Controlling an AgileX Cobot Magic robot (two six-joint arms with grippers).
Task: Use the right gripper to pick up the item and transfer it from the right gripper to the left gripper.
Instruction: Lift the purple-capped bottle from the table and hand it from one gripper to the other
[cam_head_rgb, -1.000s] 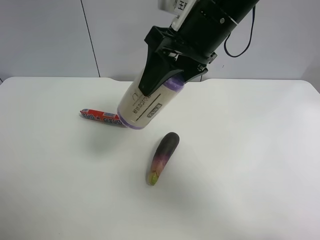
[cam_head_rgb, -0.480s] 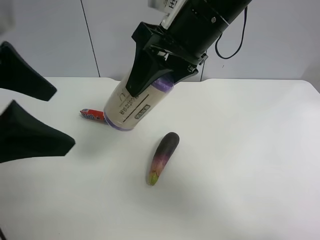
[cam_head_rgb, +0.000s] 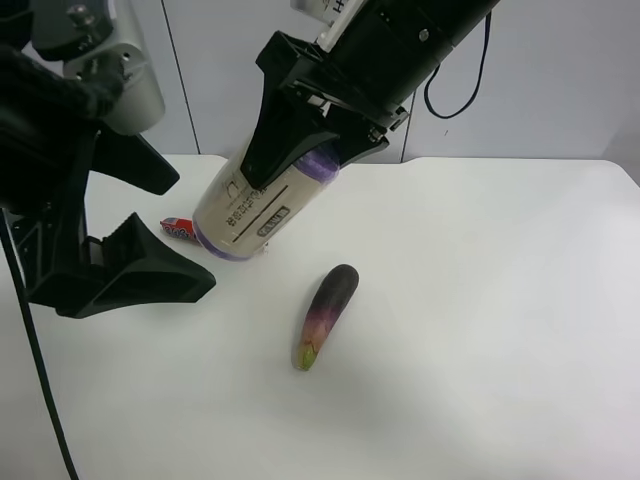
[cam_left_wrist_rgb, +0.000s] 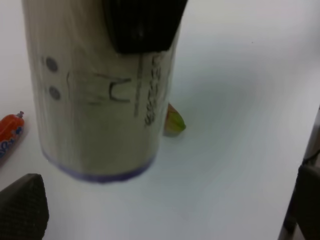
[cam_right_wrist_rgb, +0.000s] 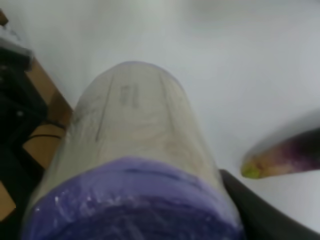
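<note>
R gripper (cam_head_rgb: 285, 170) jaws clamped on item (cam_head_rgb: 250, 205), tilted above desk (cam_head_rgb: 480, 300); one jaw hidden behind it. L gripper (cam_head_rgb: 195, 232) jaws apart, just left of item. Sausage (cam_head_rgb: 176, 229) mostly occluded.

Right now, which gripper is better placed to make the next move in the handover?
Left. The right gripper holds the item off the table; the left gripper is open beside its free end, not touching.

Lab-type test space: plain white table (cam_head_rgb: 520, 330), pale panel wall (cam_head_rgb: 570, 90) behind.
</note>
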